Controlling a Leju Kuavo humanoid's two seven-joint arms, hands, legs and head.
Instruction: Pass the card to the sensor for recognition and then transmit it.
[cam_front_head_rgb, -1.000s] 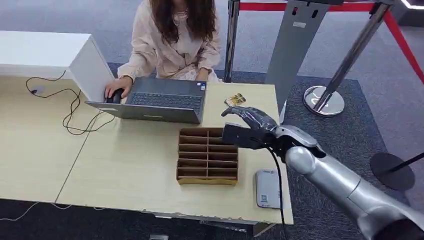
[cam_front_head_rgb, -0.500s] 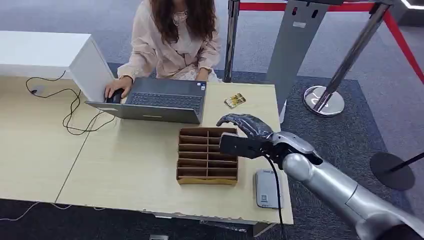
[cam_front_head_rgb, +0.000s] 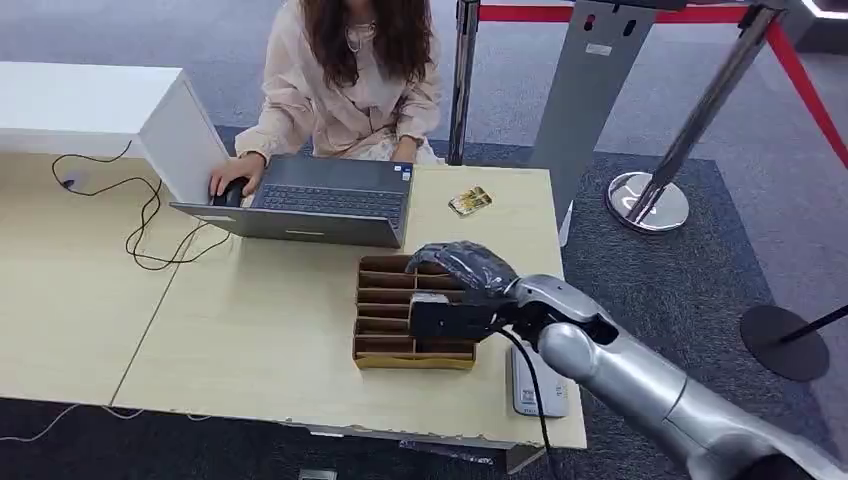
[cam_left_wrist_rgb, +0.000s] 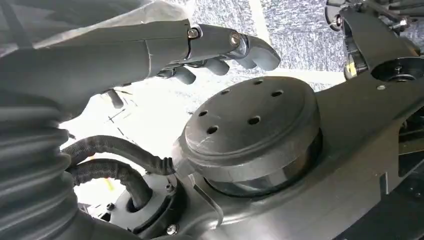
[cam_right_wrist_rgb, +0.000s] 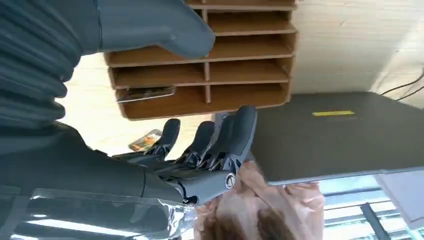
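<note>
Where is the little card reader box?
In the head view the grey card reader lies on the table's near right corner, beside the wooden organizer, just under the right arm.

The head view looks down from high over the table (cam_front_head_rgb: 250, 340); the right wrist view, turned, sits close behind the hand (cam_right_wrist_rgb: 200, 150), sharing the organizer (cam_front_head_rgb: 413, 312).

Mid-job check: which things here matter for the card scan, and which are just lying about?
Job: right robot hand, holding nothing; tray; slotted card; loose card; sensor.
Lying about: laptop; mouse; cable; white box.
</note>
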